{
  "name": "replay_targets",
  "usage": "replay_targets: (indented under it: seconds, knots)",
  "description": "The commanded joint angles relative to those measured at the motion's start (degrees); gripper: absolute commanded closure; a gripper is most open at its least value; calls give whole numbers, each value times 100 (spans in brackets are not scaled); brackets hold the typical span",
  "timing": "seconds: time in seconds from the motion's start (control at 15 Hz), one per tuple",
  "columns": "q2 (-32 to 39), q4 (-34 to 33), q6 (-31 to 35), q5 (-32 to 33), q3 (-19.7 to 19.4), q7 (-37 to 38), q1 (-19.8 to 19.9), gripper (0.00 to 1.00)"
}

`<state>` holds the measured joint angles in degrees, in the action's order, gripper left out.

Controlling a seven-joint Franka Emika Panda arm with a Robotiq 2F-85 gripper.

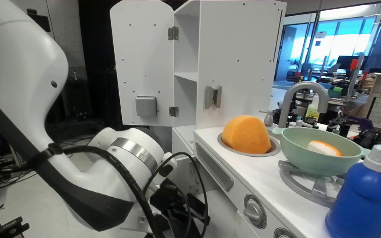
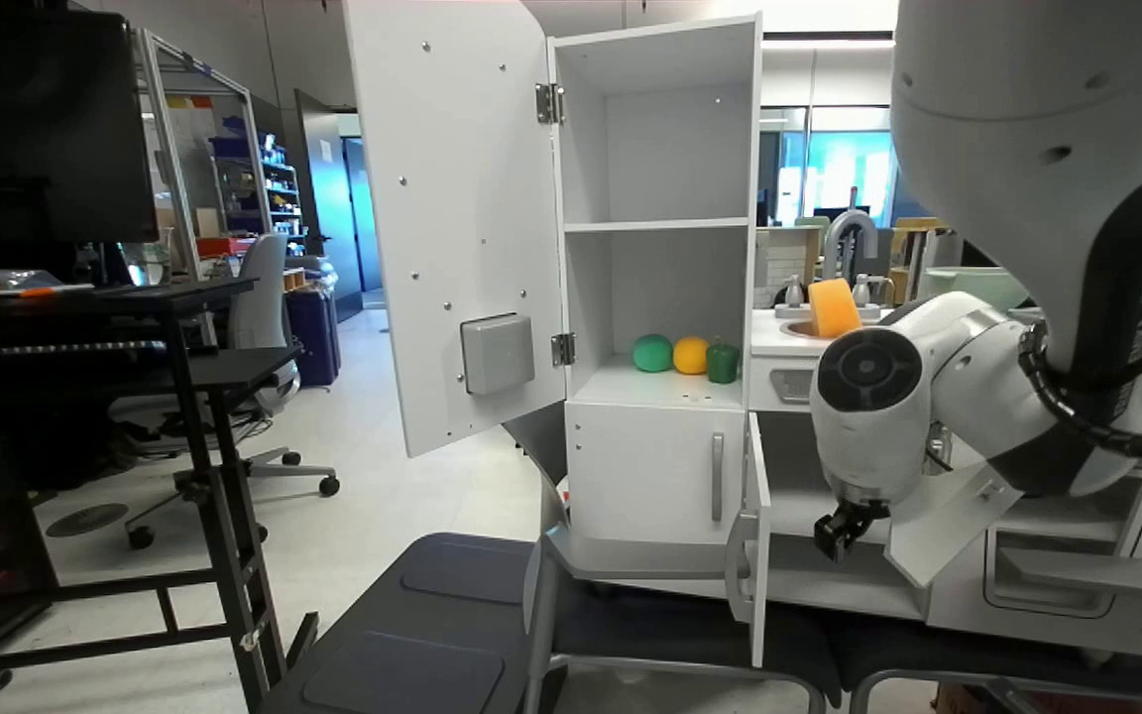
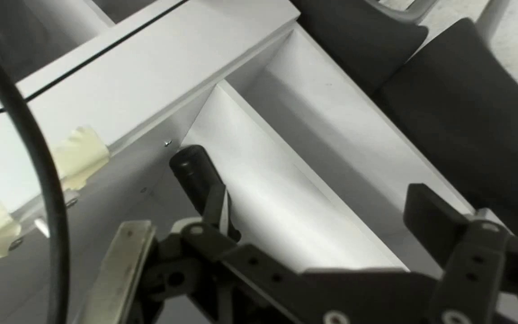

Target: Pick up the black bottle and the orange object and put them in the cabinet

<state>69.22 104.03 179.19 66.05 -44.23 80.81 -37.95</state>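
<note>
Nearest to the wrist camera, the gripper point(image 3: 317, 202) is hanging with its fingers point(image 3: 434, 222) spread wide. Behind one finger, the black bottle point(image 3: 194, 173) is resting inside the white cabinet point(image 3: 281, 193), partly hidden; whether finger and bottle are touching, I cannot tell. On the counter point(image 1: 260, 172), the orange object point(image 1: 246, 135) is sitting in the sink point(image 1: 275, 147), and near it the pale green bowl point(image 1: 316, 165) is standing on the grey burner point(image 1: 318, 186). Near this bowl, a blue bottle point(image 1: 364, 201) is standing upright.
</note>
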Motion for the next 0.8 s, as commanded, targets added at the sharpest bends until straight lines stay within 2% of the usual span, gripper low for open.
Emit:
replay_targets:
  seconds: [0.0, 0.13, 0.4, 0.53, 0.73]
  knots:
    - [-1290, 1301, 499, 425, -251, -321, -276, 0]
    - [-1942, 1661, 558, 435, -287, -533, -175, 0]
    - [-3237, 1996, 279, -5, 88, -1210, 446, 0]
    - [-3889, 2022, 73, -259, 544, -1514, 975, 0]
    - [-4549, 1873, -417, -1209, 1608, -2199, 1879, 0]
